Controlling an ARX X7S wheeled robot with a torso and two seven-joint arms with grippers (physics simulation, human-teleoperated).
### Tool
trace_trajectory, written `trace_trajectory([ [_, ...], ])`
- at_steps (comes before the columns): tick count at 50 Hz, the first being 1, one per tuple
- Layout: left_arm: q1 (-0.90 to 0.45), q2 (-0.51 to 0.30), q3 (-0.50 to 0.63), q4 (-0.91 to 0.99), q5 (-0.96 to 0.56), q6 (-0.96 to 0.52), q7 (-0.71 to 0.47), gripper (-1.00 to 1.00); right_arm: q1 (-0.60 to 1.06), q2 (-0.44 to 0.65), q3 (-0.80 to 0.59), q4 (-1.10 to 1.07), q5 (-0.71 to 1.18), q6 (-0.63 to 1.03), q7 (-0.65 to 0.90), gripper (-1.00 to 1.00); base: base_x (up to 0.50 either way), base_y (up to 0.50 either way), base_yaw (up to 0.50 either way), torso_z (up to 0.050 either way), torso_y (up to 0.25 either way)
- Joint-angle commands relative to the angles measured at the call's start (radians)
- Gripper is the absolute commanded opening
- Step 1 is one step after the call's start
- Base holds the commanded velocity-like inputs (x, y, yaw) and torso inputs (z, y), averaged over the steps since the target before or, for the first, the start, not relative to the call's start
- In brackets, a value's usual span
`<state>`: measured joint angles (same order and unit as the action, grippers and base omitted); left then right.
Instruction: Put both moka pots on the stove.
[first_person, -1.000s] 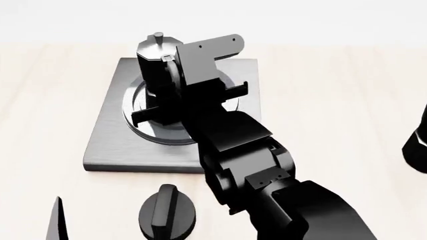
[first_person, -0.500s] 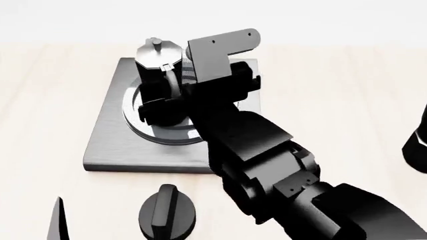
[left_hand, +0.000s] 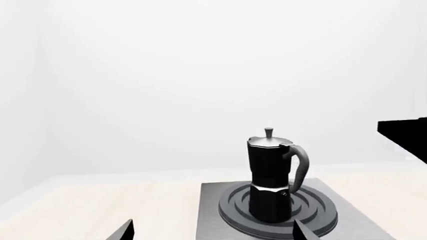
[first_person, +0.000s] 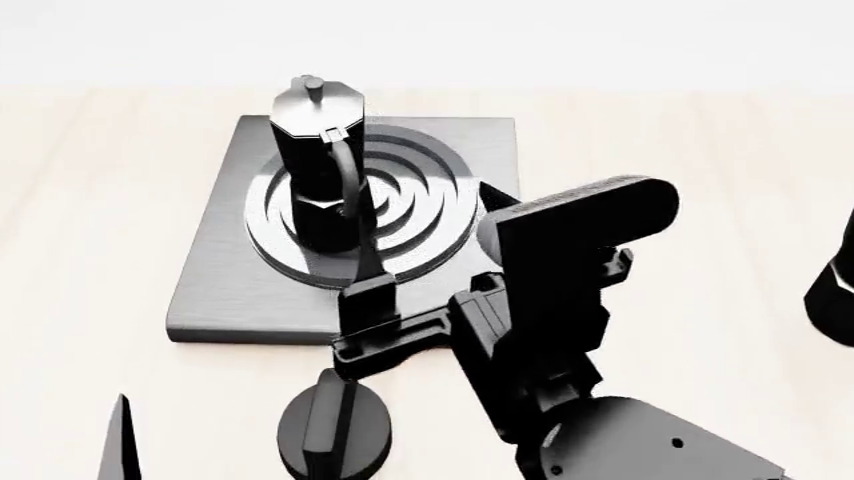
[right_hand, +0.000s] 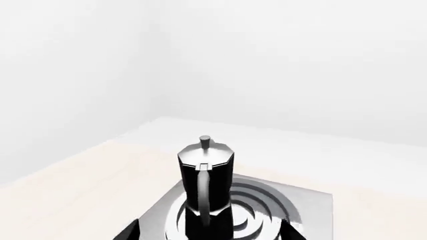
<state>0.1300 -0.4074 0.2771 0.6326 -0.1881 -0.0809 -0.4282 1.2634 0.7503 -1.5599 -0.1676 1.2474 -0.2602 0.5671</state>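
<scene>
- One moka pot (first_person: 320, 160) stands upright on the stove (first_person: 220, 255), on the left part of the dark concentric rings (first_person: 400, 215), its curved handle turned toward the robot; the left wrist view (left_hand: 270, 177) and the right wrist view (right_hand: 205, 187) both show it free, with nothing touching it
- The right gripper (first_person: 420, 290) sits at the stove's near edge, its jaws spread wide and empty; one finger (first_person: 367, 300) shows at the near edge, another (first_person: 497, 197) at the right of the rings; in the right wrist view only the finger tips show at the lower edge, either side of the pot and apart from it
- A second ago, and half a second ago, this gripper was up at the pot with its fingers on either side of the body; it has since pulled back toward the robot, and the pot stands where it stood, now fully uncovered
- A dark faceted shape (first_person: 834, 295), cut off at the right edge of the head view, stands on the wooden table (first_person: 667, 180), well apart from the stove and unmoved; too little shows to name it
- The round black knob (first_person: 334, 432) lies on the table just in front of the stove, unchanged
- The left gripper (left_hand: 213, 232) shows only as two dark finger tips at the bottom of its wrist view, set well apart with nothing between them; a dark sliver (first_person: 120, 440) at the lower left of the head view is unchanged
</scene>
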Motion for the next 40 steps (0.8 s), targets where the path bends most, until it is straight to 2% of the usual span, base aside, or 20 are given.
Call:
trace_trajectory([
  [1,-0.001,-0.002,0.006,0.006,0.004,-0.003,-0.004,1.00,-0.060,0.211,0.025,-0.220,-0.247,-0.150,0.099,1.00,0.00,0.00,0.00,0.000,0.000],
  [2,-0.001,-0.002,0.006,0.006,0.003,-0.003,-0.004,1.00,-0.048,0.221,0.018,-0.223,-0.278,-0.111,0.129,1.00,0.00,0.00,0.00,0.000,0.000],
  [3,-0.001,-0.003,0.005,0.006,0.003,-0.004,-0.005,1.00,-0.050,0.231,0.023,-0.219,-0.225,-0.110,0.132,1.00,0.00,0.00,0.00,0.000,0.000],
  [7,-0.003,-0.002,0.008,0.003,0.003,-0.003,-0.005,1.00,-0.065,0.287,0.035,-0.191,-0.156,-0.153,0.086,1.00,0.00,0.00,0.00,0.000,0.000],
  [18,0.000,-0.007,0.005,0.013,0.004,-0.005,-0.011,1.00,-0.052,0.420,0.037,-0.197,-0.186,-0.117,0.111,1.00,0.00,0.00,0.00,0.000,0.000],
  [29,-0.002,-0.008,0.011,0.005,0.006,0.001,-0.010,1.00,-0.047,0.538,0.031,-0.193,-0.188,-0.089,0.065,1.00,0.00,0.00,0.00,0.000,0.000],
  [40,-0.003,-0.010,0.009,-0.002,0.002,0.008,-0.012,1.00,-0.021,0.671,0.052,-0.150,-0.111,-0.071,-0.011,1.00,0.00,0.00,0.00,0.000,0.000],
])
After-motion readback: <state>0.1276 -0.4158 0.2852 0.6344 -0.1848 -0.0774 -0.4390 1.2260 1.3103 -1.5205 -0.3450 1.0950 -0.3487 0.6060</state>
